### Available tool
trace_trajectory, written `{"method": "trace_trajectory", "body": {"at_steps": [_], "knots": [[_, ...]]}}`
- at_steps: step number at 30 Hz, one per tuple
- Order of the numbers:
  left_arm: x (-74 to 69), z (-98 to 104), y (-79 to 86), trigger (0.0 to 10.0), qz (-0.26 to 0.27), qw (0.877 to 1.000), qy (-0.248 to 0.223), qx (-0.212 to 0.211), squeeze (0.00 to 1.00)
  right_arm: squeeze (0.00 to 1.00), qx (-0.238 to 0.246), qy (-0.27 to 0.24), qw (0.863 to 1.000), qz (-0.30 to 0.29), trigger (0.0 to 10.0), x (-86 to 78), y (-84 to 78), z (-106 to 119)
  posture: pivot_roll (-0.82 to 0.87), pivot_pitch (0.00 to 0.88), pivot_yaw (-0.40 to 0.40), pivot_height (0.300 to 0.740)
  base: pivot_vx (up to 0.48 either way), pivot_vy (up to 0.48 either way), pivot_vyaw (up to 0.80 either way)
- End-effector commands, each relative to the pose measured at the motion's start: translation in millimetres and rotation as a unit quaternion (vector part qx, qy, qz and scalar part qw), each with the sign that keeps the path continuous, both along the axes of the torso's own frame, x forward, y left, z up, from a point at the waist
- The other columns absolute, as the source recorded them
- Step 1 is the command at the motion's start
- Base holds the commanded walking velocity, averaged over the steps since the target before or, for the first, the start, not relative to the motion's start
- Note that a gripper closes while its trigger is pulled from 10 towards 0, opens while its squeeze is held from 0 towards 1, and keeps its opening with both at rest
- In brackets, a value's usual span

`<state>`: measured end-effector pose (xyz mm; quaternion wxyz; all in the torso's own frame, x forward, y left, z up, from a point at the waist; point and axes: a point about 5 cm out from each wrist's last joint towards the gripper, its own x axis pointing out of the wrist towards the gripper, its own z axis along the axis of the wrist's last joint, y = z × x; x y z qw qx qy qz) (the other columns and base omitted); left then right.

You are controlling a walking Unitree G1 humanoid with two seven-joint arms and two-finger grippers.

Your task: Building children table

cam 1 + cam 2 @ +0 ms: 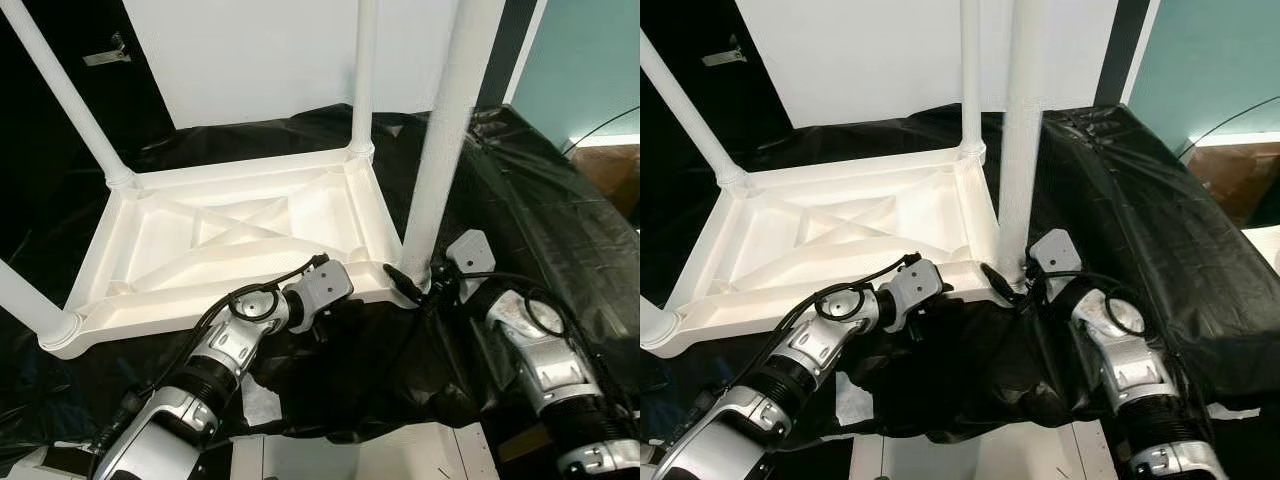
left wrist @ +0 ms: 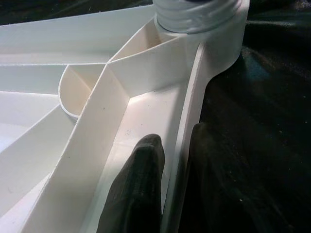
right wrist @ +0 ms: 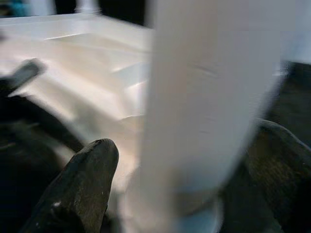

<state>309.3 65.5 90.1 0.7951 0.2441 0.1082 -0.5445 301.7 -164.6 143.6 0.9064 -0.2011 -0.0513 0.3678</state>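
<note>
Tabletop (image 1: 230, 235): white plastic, laid upside down on black sheeting (image 1: 540, 200), ribbed underside up, four white legs pointing upward. Near front leg (image 1: 440, 150) is flanked low down by the fingers (image 3: 82, 189) of the right gripper (image 3: 189, 194); contact cannot be told. Front rim (image 2: 187, 131) is pinched between the nearly closed fingers (image 2: 141, 184) of the left gripper (image 2: 170, 184), near the leg socket (image 2: 214, 34).

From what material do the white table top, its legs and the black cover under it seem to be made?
The table top, lying upside down, looks like moulded plastic, matte white: its underside shows thin cast ribs. The near leg, which the right gripper has its fingers around, seems the same plastic, a smooth tube. The black cover looks like thin plastic sheeting: glossy and wrinkled. The left gripper pinches the top's rim.
</note>
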Motion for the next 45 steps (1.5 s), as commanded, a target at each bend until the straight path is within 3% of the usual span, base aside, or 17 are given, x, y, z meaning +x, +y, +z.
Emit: {"method": "trace_trajectory", "body": {"at_steps": [1,2,3,4,5,18,22,23,24,26,29,30,34,42,43,44,45], "knots": [[-28.8,-46,12.6,10.0,-0.055,0.989,0.128,0.056,0.0,0.0,-0.003,0.026,0.999,0.031,10.0,0.7,3.2,0,-0.09,0.017,0.016,0.74,0.0,0.0,0.0],[-28.8,-46,12.6,10.0,-0.055,0.989,0.128,0.056,0.0,0.0,-0.003,0.026,0.999,0.031,10.0,0.7,3.2,0,-0.09,0.017,0.016,0.74,0.0,0.0,0.0],[-29.2,-46,13.1,10.0,-0.055,0.989,0.129,0.057,0.0,0.0,-0.011,0.036,0.999,0.04,4.5,0.9,0.8,-1,-0.09,0.015,0.016,0.74,0.0,0.0,0.0],[-29.2,-46,13.1,10.0,-0.055,0.989,0.129,0.057,0.0,0.0,-0.011,0.036,0.999,0.04,4.5,0.9,0.8,-1,-0.09,0.015,0.016,0.74,0.0,0.0,0.0],[-29.4,-46,13.5,10.0,-0.055,0.989,0.129,0.057,0.0,0.0,-0.017,0.045,0.998,0.045,0.0,1.2,-1.6,-2,-0.09,0.015,0.018,0.74,0.0,0.0,0.0],[-28.0,-45,11.9,10.0,-0.057,0.989,0.127,0.058,0.0,0.0,-0.002,0.081,0.996,0.036,0.0,6.0,-13.8,-3,-0.09,0.015,0.016,0.74,0.0,0.0,0.0],[-28.9,-47,11.1,10.0,-0.056,0.989,0.128,0.057,0.0,0.0,0.07,0.088,0.994,0.009,0.0,-6.9,5.4,-16,-0.08,0.016,0.005,0.74,0.0,0.0,0.0],[-28.7,-46,11.8,10.0,-0.054,0.989,0.128,0.056,0.0,0.0,0.124,0.057,0.988,-0.065,0.0,-17.5,22.4,-27,-0.07,0.015,0.003,0.74,0.0,0.0,0.0],[-28.7,-46,11.8,10.0,-0.054,0.989,0.128,0.056,0.0,0.0,0.124,0.057,0.988,-0.065,0.0,-17.5,22.4,-27,-0.07,0.015,0.003,0.74,0.0,0.0,0.0],[-27.1,-46,14.9,10.0,-0.048,0.989,0.125,0.058,0.0,0.0,0.177,0.037,0.965,-0.189,0.0,-27.7,31.7,-41,-0.06,0.02,0.0,0.74,0.0,0.0,0.0],[-26.1,-45,18.1,10.0,-0.044,0.989,0.126,0.057,0.0,0.0,0.212,0.035,0.931,-0.294,0.0,-34.6,32.4,-50,-0.07,0.023,0.01,0.74,0.0,0.0,0.0],[-26.1,-45,18.1,10.0,-0.044,0.989,0.126,0.057,0.0,0.0,0.212,0.035,0.931,-0.294,0.0,-34.6,32.4,-50,-0.07,0.023,0.01,0.74,0.0,0.0,0.0],[-29.2,-48,18.3,10.0,-0.053,0.988,0.13,0.063,0.0,0.0,0.217,0.029,0.9,-0.377,0.0,-35.7,17.5,-52,-0.08,0.024,0.021,0.74,0.0,0.0,0.0],[-29.0,-47,15.5,10.0,-0.057,0.988,0.13,0.062,0.0,0.0,0.222,0.021,0.88,-0.419,0.0,-38.1,18.9,-52,-0.08,0.021,0.029,0.74,0.0,0.0,0.0],[-28.7,-47,15.3,10.0,-0.058,0.988,0.13,0.062,0.0,0.0,0.222,0.02,0.88,-0.42,0.5,-37.7,20.5,-51,-0.08,0.02,0.03,0.74,0.0,0.0,0.0],[-28.5,-47,15.1,10.0,-0.059,0.988,0.129,0.062,0.0,0.0,0.217,0.02,0.885,-0.411,10.0,-37.0,23.7,-51,-0.09,0.022,0.03,0.74,0.0,0.0,0.0],[-28.5,-47,15.1,10.0,-0.059,0.988,0.129,0.062,0.0,0.0,0.217,0.02,0.885,-0.411,10.0,-37.0,23.7,-51,-0.09,0.022,0.03,0.74,0.0,0.0,0.0]]}}
